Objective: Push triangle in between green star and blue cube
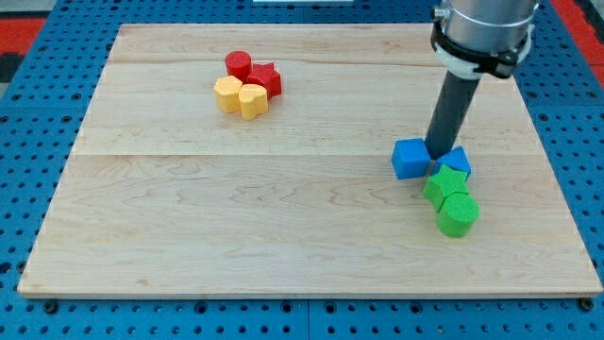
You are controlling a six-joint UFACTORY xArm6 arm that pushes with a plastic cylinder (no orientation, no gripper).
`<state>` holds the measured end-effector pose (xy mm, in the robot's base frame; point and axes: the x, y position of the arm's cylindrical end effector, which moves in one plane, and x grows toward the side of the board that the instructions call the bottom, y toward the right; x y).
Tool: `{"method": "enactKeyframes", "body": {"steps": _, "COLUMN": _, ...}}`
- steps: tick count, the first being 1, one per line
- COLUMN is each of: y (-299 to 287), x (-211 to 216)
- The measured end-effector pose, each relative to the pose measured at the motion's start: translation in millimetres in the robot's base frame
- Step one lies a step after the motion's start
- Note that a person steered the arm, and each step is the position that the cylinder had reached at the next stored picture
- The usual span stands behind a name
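Wooden board [283, 227], my tip [439, 153] between blue cube [410, 159] and blue triangle [457, 161], green star [444, 183] adjacent, no jaws visible.

A pale wooden board [283, 227] made of joined planks lies before me, its grain running across the view. Around it on every side spreads a blue perforated surface [38, 142] dotted with regular holes. At the view's top corners, red patches [576, 19] show under even light.

This looks like a robot lab. A pale wooden worktop [283, 236] sits on a blue board full of small holes [38, 113], and a grey robot arm [483, 28] reaches down over little coloured toy blocks.
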<state>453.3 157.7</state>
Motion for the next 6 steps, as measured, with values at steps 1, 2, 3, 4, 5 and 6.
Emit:
{"method": "enactKeyframes", "body": {"steps": 1, "y": 0, "x": 14}}
{"method": "enactKeyframes", "body": {"steps": 2, "y": 0, "x": 5}}
{"method": "enactKeyframes", "body": {"steps": 3, "y": 27, "x": -23}}
{"method": "enactKeyframes", "body": {"steps": 4, "y": 84, "x": -5}}
{"method": "enactKeyframes", "body": {"steps": 5, "y": 100, "x": 32}}
{"method": "enactKeyframes", "body": {"steps": 6, "y": 34, "x": 32}}
